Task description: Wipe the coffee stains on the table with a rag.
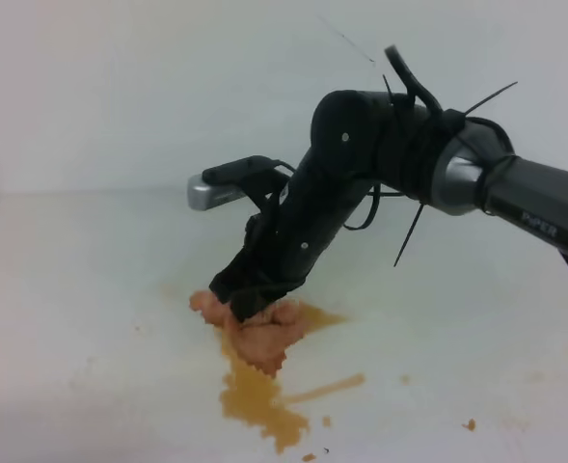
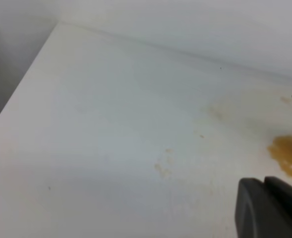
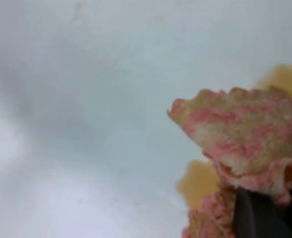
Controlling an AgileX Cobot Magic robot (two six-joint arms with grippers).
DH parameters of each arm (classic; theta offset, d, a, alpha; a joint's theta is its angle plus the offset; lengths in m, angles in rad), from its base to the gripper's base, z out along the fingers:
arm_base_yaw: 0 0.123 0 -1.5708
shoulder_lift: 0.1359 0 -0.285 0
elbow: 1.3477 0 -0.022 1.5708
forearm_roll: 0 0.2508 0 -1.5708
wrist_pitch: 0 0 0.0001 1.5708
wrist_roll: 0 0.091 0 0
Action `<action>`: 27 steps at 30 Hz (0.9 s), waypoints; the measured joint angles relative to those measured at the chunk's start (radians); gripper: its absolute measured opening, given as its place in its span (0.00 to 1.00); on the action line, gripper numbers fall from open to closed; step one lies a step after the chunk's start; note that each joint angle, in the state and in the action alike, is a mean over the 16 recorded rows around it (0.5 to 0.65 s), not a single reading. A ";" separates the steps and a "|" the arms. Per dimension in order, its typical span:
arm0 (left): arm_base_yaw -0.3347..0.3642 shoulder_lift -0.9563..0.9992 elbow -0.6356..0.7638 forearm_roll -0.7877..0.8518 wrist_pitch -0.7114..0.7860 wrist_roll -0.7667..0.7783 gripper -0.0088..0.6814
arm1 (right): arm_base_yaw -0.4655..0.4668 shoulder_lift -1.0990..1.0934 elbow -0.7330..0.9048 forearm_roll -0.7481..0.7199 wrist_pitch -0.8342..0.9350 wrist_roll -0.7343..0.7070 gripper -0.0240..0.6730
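The pinkish-orange rag [image 1: 264,338] lies pressed on the white table [image 1: 71,318] at the upper end of the coffee stains [image 1: 255,395]. My right gripper [image 1: 250,304] reaches in from the right and is shut on the rag, pointing down at the table. An amber puddle runs from the rag toward the front edge, with a thin streak [image 1: 327,388] to its right. In the right wrist view the wet, stained rag [image 3: 245,134] fills the right side above the dark fingers [image 3: 257,218], with amber liquid [image 3: 200,181] beside it. Only a dark corner of my left gripper [image 2: 269,208] shows, near an amber patch [image 2: 289,153].
Small brown spots [image 1: 470,423] lie on the table at the front right. A plain white wall [image 1: 120,87] stands behind the table's back edge. The table's left edge [image 2: 22,94] drops off in the left wrist view, and faint yellowish marks [image 2: 161,166] dot the surface.
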 joint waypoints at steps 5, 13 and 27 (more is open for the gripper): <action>0.000 0.000 0.000 0.000 0.000 0.000 0.01 | 0.055 0.007 -0.030 0.001 0.050 -0.006 0.04; 0.000 0.002 -0.002 0.000 0.000 0.000 0.01 | 0.126 0.082 -0.035 -0.028 0.079 -0.011 0.04; 0.000 0.000 0.002 0.000 -0.002 0.000 0.01 | 0.078 0.175 -0.041 -0.135 0.032 0.017 0.03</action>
